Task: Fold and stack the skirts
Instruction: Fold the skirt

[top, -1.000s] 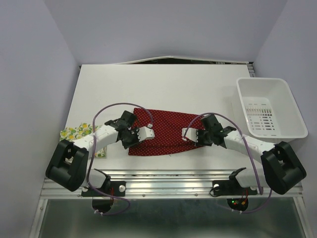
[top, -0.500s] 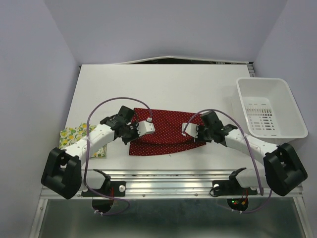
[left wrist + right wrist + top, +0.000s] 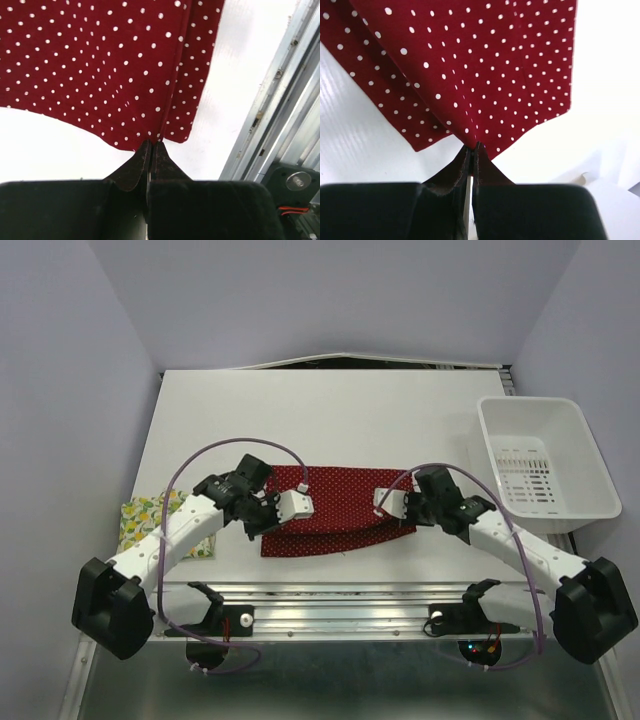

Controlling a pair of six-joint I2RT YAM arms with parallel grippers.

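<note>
The dark red polka-dot skirt [image 3: 338, 508] lies near the table's front edge, its upper layer's near edge lifted. My left gripper [image 3: 272, 512] is shut on the skirt's left corner [image 3: 150, 115]. My right gripper [image 3: 402, 510] is shut on its right corner [image 3: 480, 90]. The wrist views show each pair of jaws pinching the red fabric at its edge, with a lower layer lying beneath. The lemon-print skirt [image 3: 150, 518] lies folded at the table's left edge, partly under the left arm.
A white plastic bin [image 3: 543, 470] stands at the right edge of the table [image 3: 340, 410]. A metal rail [image 3: 340, 595] runs along the front edge, also seen in the left wrist view [image 3: 280, 115].
Both grippers have moved up from the table, lifting the skirt's held edge. The arms have lifted too.
</note>
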